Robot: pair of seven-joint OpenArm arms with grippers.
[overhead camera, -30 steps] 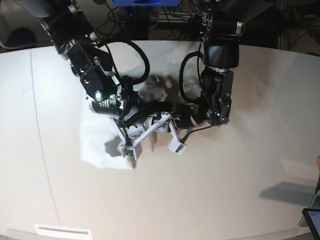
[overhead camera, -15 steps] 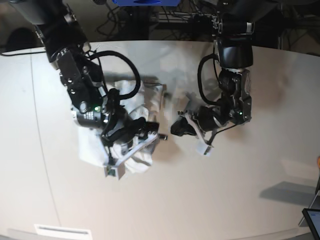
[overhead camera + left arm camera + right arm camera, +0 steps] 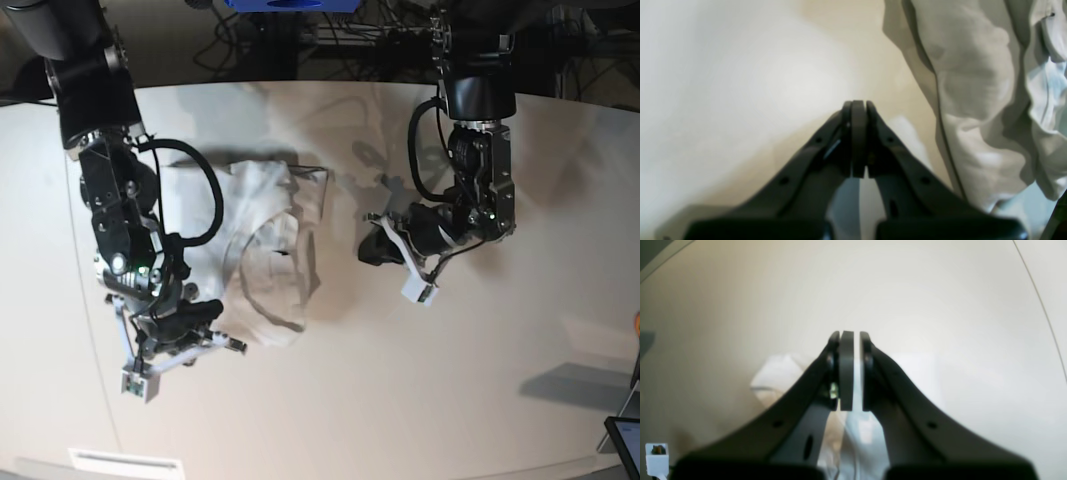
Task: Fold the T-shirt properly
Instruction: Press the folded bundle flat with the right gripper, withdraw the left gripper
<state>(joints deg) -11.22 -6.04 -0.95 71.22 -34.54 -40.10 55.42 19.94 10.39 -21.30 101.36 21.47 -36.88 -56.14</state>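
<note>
Tabletop (image 3: 450, 400) carries the T-shirt (image 3: 265, 255), a crumpled heap left of centre, roughly folded but uneven; its long axis seems to run from far to near. The left gripper (image 3: 405, 262) rests just beside it, jaws pressed together, holding nothing. The right gripper (image 3: 170, 355) hangs at its near-left edge, jaws almost together and empty, probably because both arms have let go.

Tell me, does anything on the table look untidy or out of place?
Yes. The T-shirt lies bunched and creased on the table, with uneven edges, not a flat fold. Neither gripper holds it.
</note>
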